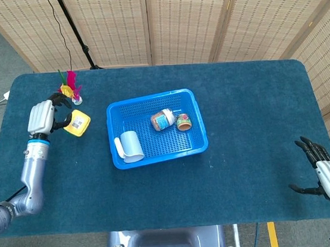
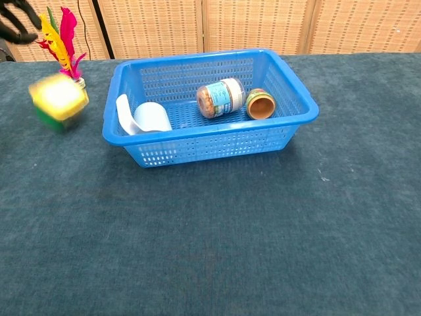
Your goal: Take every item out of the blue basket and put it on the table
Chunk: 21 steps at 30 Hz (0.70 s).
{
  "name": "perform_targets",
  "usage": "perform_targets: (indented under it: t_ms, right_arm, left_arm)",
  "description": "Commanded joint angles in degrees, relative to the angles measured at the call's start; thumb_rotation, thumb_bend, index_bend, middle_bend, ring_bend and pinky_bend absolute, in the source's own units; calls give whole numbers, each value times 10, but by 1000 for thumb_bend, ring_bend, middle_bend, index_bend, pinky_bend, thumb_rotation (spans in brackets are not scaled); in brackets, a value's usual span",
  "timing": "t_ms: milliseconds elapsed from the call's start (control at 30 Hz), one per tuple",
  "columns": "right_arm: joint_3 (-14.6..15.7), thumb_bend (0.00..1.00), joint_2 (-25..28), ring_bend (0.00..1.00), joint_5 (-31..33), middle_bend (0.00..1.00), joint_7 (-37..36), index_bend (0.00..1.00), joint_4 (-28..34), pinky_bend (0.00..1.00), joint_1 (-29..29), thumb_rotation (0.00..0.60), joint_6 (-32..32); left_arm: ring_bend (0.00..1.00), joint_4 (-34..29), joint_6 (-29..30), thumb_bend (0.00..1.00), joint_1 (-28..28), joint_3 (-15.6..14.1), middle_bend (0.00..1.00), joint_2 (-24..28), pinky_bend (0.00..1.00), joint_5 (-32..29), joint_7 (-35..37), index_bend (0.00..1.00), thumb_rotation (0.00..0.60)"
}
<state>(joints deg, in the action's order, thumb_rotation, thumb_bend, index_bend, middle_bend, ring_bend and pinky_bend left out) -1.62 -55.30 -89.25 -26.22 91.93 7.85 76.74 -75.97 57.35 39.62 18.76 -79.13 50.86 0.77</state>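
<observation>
The blue basket (image 1: 193, 116) (image 2: 297, 99) sits mid-table. Inside lie a pale blue cup (image 1: 130, 145) (image 2: 148, 117) on its side, a blue-labelled jar (image 1: 162, 119) (image 2: 222, 97) and a small green can (image 1: 183, 122) (image 2: 260, 104). A yellow-lidded green container (image 1: 77, 122) (image 2: 58, 99) is left of the basket, outside it and blurred in the chest view. My left hand (image 1: 43, 117) is just left of it; its dark fingertips (image 2: 16, 21) stand apart from the container there. My right hand (image 1: 324, 171) hovers at the table's near right corner with fingers spread, holding nothing.
A feathered shuttlecock (image 1: 70, 89) (image 2: 60, 39) stands on the table just behind the left hand and the container. Folding screens close off the far side. Blue cloth stretches right of and in front of the basket.
</observation>
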Motion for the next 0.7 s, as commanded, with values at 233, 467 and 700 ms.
perform_targets:
  t_ms: [233,467,700]
  right_arm:
    - [1,0,-2,0,6,0,4,0,-1,0,5,600,-8]
    - [1,0,-1,0,8,0,-3,0,-2,0,6,600,-7]
    - [2,0,4,0,3,0,-13,0,-1,0,3,600,3]
  left_arm:
    - [0,86,-95,195,3,-12,0,-42,186,54,124,0,600]
    - [0,23,-38,189,-22,-16,0,13,167,176,212,0,600]
    - [0,-70,-27,189,-22,-52,0,68,167,276,220,0,600]
